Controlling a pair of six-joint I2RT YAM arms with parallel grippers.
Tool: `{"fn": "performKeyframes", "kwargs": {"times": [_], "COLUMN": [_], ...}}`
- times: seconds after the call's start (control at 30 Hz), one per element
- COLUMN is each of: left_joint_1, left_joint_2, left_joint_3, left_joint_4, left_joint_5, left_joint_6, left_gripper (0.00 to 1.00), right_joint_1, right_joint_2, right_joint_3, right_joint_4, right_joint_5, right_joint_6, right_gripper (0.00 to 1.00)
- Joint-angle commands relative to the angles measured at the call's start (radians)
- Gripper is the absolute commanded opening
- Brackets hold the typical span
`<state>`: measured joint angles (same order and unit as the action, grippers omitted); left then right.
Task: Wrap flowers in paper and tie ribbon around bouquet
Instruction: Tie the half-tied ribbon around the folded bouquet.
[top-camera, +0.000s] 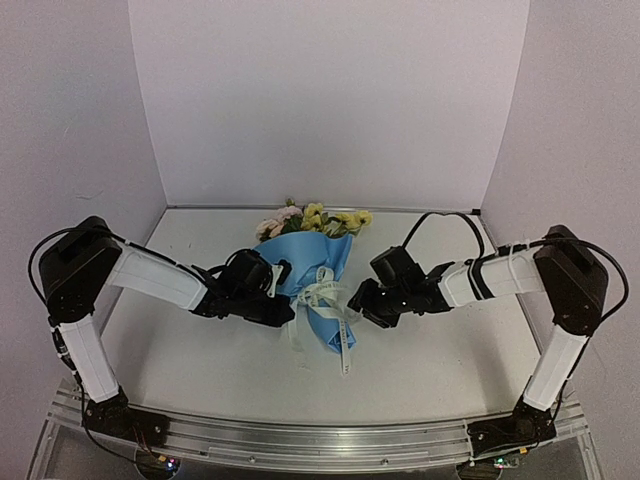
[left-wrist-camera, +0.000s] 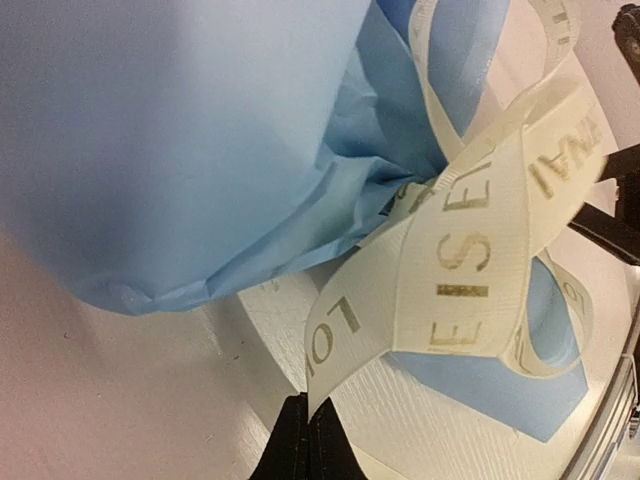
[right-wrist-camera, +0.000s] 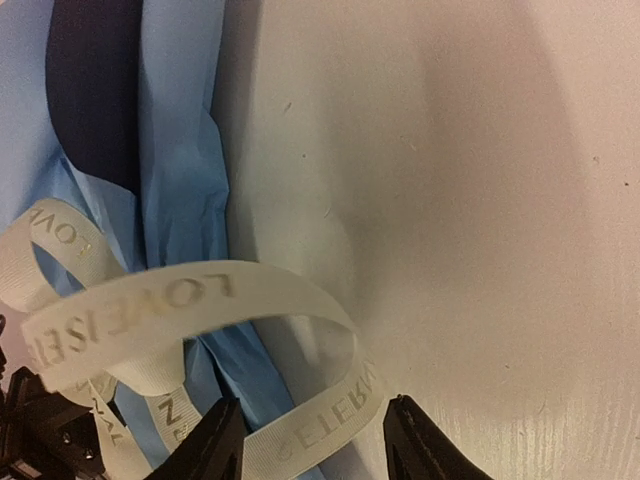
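Where tied round bouquet (top-camera: 310, 262), ribbon (right-wrist-camera: 150, 310) reads LOVE IS, ETERN.

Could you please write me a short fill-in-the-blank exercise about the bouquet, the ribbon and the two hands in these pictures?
1. The cone-shaped paper bouquet with pink and yellow blossoms is wrapped in ___ paper.
2. The cream-white flat ribbon, looped around the bouquet, carries ___ lettering.
3. The left hand is ___ on the ribbon.
4. A ribbon strand passes between the right hand's ___ fingers.
Missing words: blue; gold; shut; open.
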<state>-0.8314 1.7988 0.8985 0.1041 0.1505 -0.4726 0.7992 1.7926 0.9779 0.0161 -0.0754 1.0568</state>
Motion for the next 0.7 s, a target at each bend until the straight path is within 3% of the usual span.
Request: {"fn": "performKeyframes", "kwargs": {"times": [0.0,0.13,0.43,0.67], "left_joint_1": [-0.002,-0.002,-0.003,-0.003], "left_joint_2": [-0.073,-0.094,-0.114,-0.136], "left_joint_3": [-0.022,-0.036,-0.043,-0.063], "left_joint_4": [-0.019,-0.049,-0.097,-0.136], "left_joint_5": [0.028,0.043,0.062,0.084], "left_joint_6": [0.015,0.026,0.040,0.043], "left_gripper": [0.00,0.00,0.00,0.00], "right_joint_1": [0.005,0.006,0.038,0.047], "right_joint_2": [0.029,0.025,-0.049,-0.028], "right_joint_3": [0.011,-0.008,-0.041,-0.055], "right_joint_4": [0.056,0.056,-0.001,0.004], "right_joint_5": [-0.003,0.017,0.056,0.046], "right_joint_6": [0.064,0.105,0.117,0.230], "right_gripper": [0.46,0.42,0.50,0.52]}}
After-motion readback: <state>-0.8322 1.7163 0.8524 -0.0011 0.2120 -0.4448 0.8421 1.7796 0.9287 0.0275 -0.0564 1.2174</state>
